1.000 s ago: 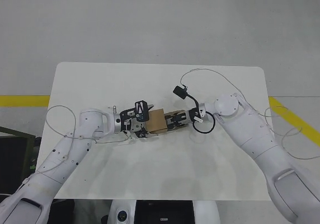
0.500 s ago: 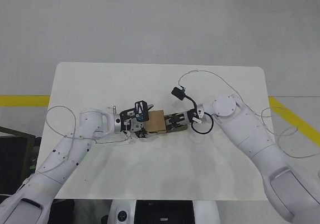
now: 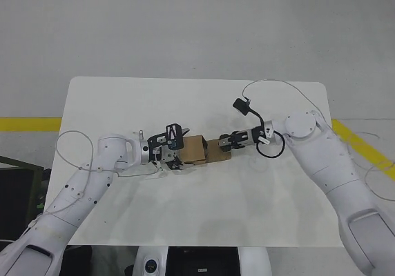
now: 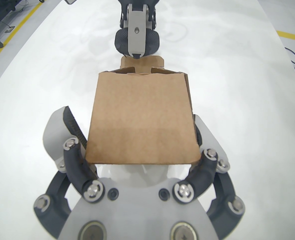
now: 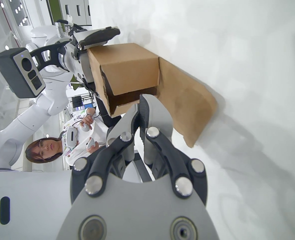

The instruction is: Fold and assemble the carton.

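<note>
A small brown carton [image 3: 195, 149] is held up over the middle of the white table [image 3: 184, 103]. My left gripper [image 3: 177, 148] is wide open around the carton's closed end, one finger on each side wall [image 4: 142, 116]. The far end is open, and one flap [image 3: 218, 149] sticks out above the table. My right gripper [image 3: 229, 141] is shut, and its tip [image 4: 137, 56] touches that flap [image 4: 142, 62] at the open mouth. In the right wrist view the shut fingers [image 5: 143, 106] sit just before the carton's opening [image 5: 127, 63], with the flap [image 5: 185, 101] beside them.
A black cable loop [image 3: 270, 146] hangs from the right wrist close to the table top. Bare table [image 3: 204, 207] spreads on every side of the carton, with the front edge towards me. Yellow tape [image 3: 18, 124] marks the floor beyond the left edge.
My right arm has drawn back to the right, away from the carton's mouth. The end flap now sticks out above the table. The left gripper and carton have kept still.
</note>
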